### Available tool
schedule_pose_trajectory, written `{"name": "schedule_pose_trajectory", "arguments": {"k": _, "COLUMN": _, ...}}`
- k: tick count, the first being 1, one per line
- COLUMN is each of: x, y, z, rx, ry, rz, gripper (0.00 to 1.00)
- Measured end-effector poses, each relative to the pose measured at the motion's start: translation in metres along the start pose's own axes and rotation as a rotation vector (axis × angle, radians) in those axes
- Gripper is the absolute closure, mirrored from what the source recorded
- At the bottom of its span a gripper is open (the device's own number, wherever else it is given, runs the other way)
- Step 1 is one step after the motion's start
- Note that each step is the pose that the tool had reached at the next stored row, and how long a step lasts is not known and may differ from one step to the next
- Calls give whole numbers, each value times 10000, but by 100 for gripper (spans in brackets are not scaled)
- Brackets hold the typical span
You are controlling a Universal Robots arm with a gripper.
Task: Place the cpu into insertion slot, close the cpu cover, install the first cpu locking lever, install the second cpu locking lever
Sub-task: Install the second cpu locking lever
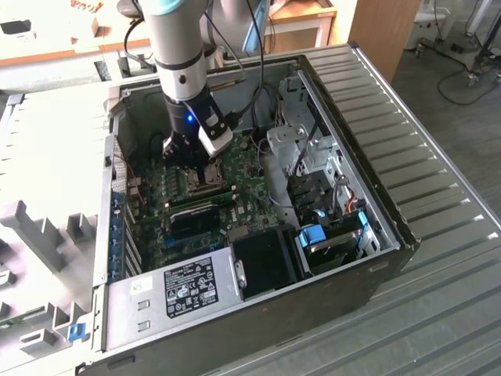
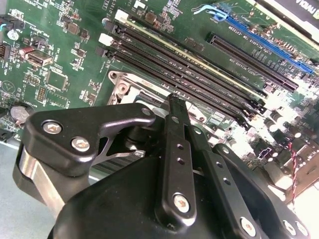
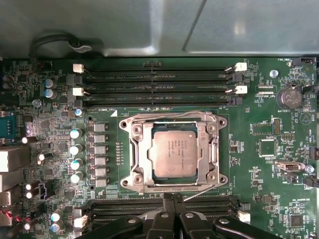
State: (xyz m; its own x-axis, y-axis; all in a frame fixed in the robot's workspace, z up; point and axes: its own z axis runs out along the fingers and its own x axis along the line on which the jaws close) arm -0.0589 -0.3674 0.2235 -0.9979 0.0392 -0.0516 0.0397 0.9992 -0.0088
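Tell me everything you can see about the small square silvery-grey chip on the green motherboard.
The small square silvery-grey chip lies flat in the insertion slot, its dull metal top showing through the window of the silvery metal cover frame, which lies down around its edges. Faint print marks its top. The gripper's black fingers are just beside the socket, not touching the chip.

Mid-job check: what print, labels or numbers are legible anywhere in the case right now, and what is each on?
Nothing can be quoted with confidence.
cpu top: several printed lines, too small to read.
power supply label: white sticker with print and symbols, too small to read.
motherboard: white lettering beside the memory slots, too small to read.
coin battery: markings unreadable.
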Motion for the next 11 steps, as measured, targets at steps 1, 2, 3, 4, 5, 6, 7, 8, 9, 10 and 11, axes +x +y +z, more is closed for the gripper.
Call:
{"name": "schedule_pose_trajectory", "arguments": {"k": 1, "x": 1, "y": 0, "z": 3, "rx": 0, "ry": 0, "rz": 0, "gripper": 89}}
{"name": "schedule_pose_trajectory", "arguments": {"k": 2, "x": 2, "y": 0, "z": 7, "rx": 0, "ry": 0, "rz": 0, "gripper": 89}}
{"name": "schedule_pose_trajectory", "arguments": {"k": 3, "x": 4, "y": 0, "z": 11, "rx": 0, "ry": 0, "rz": 1, "gripper": 89}}
{"name": "schedule_pose_trajectory", "arguments": {"k": 4, "x": 6, "y": 0, "z": 15, "rx": 0, "ry": 0, "rz": 1, "gripper": 89}}
{"name": "schedule_pose_trajectory", "arguments": {"k": 5, "x": 7, "y": 0, "z": 18, "rx": -1, "ry": 0, "rz": 1, "gripper": 89}}
{"name": "schedule_pose_trajectory", "arguments": {"k": 6, "x": 8, "y": 0, "z": 22, "rx": 0, "ry": 0, "rz": 0, "gripper": 89}}
{"name": "schedule_pose_trajectory", "arguments": {"k": 7, "x": 9, "y": 0, "z": 26, "rx": -1, "ry": 0, "rz": 0, "gripper": 89}}
{"name": "schedule_pose_trajectory", "arguments": {"k": 8, "x": 10, "y": 0, "z": 30, "rx": -1, "ry": -1, "rz": 1, "gripper": 89}}
{"name": "schedule_pose_trajectory", "arguments": {"k": 9, "x": 11, "y": 0, "z": 34, "rx": -1, "ry": -1, "rz": 1, "gripper": 89}}
{"name": "schedule_pose_trajectory", "arguments": {"k": 10, "x": 11, "y": 0, "z": 37, "rx": -1, "ry": 0, "rz": 0, "gripper": 89}}
{"name": "schedule_pose_trajectory", "arguments": {"k": 11, "x": 11, "y": 0, "z": 37, "rx": 1, "ry": 0, "rz": 0, "gripper": 89}}
